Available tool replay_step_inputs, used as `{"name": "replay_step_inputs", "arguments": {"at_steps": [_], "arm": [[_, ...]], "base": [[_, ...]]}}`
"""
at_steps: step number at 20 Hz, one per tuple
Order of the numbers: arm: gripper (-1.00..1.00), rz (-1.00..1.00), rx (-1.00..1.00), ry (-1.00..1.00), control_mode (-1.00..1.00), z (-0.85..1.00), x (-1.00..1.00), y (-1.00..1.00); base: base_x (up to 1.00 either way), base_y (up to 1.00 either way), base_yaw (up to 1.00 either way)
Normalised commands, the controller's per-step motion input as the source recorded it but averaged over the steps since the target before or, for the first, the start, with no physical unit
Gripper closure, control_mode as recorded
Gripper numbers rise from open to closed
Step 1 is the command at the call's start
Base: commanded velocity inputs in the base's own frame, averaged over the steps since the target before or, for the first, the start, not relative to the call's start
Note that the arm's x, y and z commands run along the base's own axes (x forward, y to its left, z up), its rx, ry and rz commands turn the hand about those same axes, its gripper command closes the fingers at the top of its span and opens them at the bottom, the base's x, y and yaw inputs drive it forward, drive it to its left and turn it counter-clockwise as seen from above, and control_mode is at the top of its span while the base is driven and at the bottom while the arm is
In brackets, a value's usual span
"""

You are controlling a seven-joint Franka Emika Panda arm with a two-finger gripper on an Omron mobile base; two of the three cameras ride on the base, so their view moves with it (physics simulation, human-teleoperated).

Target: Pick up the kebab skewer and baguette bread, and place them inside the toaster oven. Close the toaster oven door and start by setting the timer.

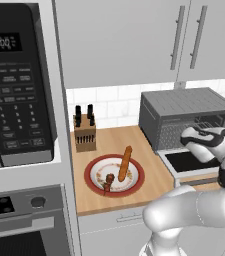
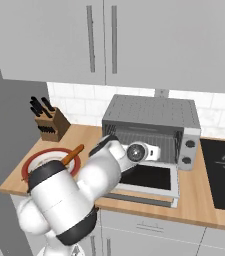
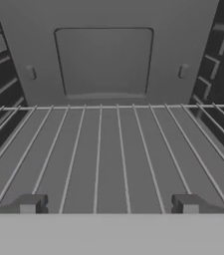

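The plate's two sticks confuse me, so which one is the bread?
The baguette bread: long, smooth, orange-brown. The kebab skewer beside it is shorter, with dark chunks.

Wooden counter (image 1: 115, 142) carries knife block (image 1: 84, 131) at back left, red-rimmed plate (image 1: 92, 185) near front edge, toaster oven (image 1: 181, 112) at right, door (image 1: 186, 161) dropped open.
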Motion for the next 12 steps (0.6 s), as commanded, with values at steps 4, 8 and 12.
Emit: {"name": "replay_step_inputs", "arguments": {"at_steps": [4, 8, 12], "arm": [[-1.00, 0.02, -0.01, 0.02, -1.00, -0.64, -0.58, -0.04], [-1.00, 0.03, 0.00, 0.05, -1.00, -0.60, -0.57, -0.04], [-1.00, 0.03, 0.00, 0.08, -1.00, -0.41, -0.54, -0.06]], "base": [[0.00, 0.00, 0.00], [0.00, 0.00, 0.00], [0.00, 0.00, 0.00]]}}
